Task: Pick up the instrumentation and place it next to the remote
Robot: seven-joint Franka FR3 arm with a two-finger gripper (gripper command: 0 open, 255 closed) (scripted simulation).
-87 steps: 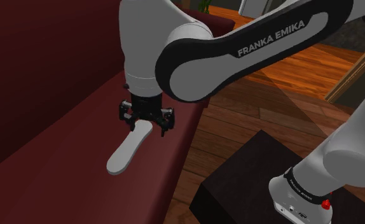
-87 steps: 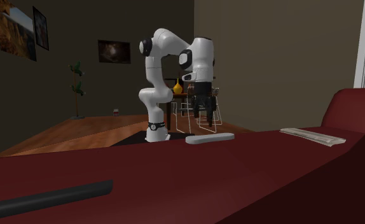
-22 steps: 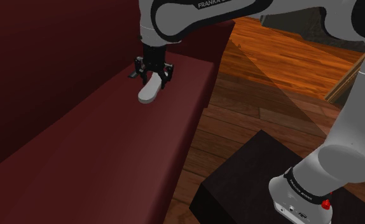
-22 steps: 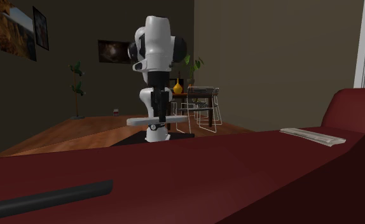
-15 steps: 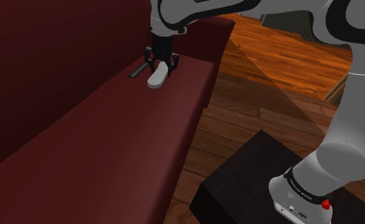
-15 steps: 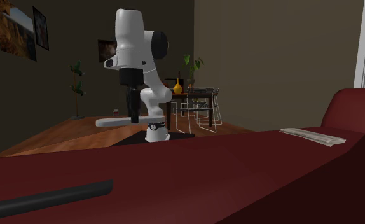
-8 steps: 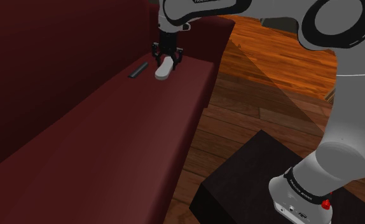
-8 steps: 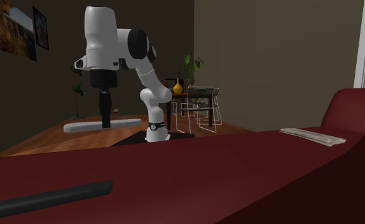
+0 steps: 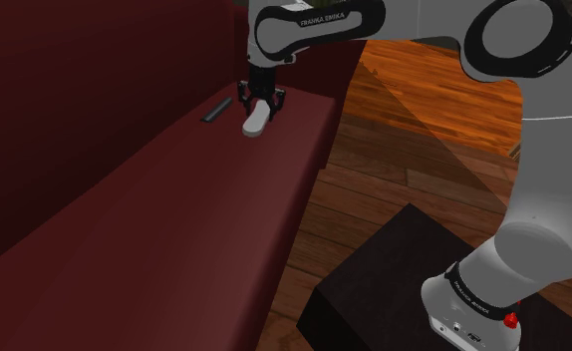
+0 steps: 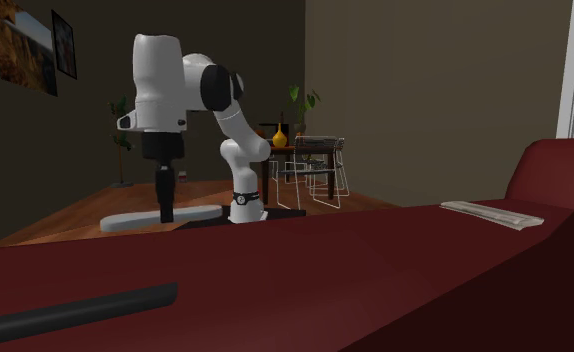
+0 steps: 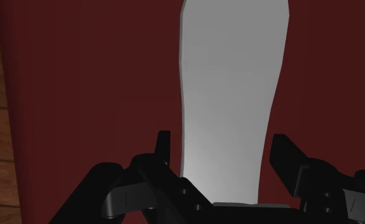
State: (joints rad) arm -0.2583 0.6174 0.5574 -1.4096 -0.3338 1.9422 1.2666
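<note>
The instrumentation is a plain white, long flat piece (image 9: 255, 119). My gripper (image 9: 259, 98) is shut on it from above, at the far end of the dark red sofa seat (image 9: 174, 229). The piece lies level and very low over the cushion (image 10: 160, 216), under the gripper (image 10: 165, 207). In the wrist view the black fingers (image 11: 164, 150) clasp its near end (image 11: 232, 102), and the rest stretches away over the red seat. The remote (image 9: 217, 108), a thin dark bar, lies just beside the white piece, toward the backrest. It is large in the second exterior view's foreground (image 10: 80, 308).
The sofa's tall backrest (image 9: 85, 90) rises right behind the remote. Wooden floor (image 9: 424, 150) lies beyond the seat's front edge, and the dark stand (image 9: 414, 279) is at the shoulder view's lower right. White papers (image 10: 490, 213) lie on the seat near the far armrest (image 10: 555, 165).
Over the last second the gripper carried the white piece along the seat toward the remote. In the last half second it came down lower to the cushion. It has stayed shut.
</note>
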